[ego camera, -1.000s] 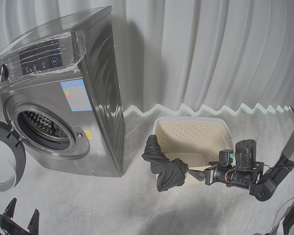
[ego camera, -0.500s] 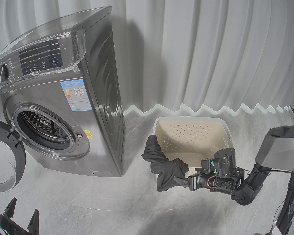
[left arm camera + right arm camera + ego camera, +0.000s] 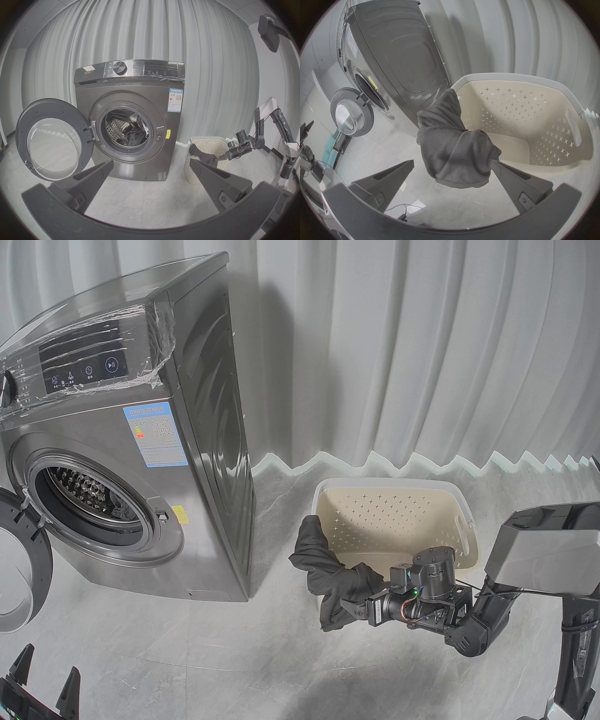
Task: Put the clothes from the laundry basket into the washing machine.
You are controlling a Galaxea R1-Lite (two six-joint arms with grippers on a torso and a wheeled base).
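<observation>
Left fingers (image 3: pixel 67 689): lower left corner, apart, holding nothing.
Washing machine (image 3: pixel 125 446): left, door open.
Garment (image 3: pixel 331 584): dark grey, crumpled, draped over the basket (image 3: pixel 387 482) rim, centre.
Right fingers (image 3: pixel 518 184): right of centre, wide apart, one tip at the garment.

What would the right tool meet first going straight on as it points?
Most likely the dark grey cloth draped over the rim of the cream plastic laundry basket, ahead of the right tool.
</observation>
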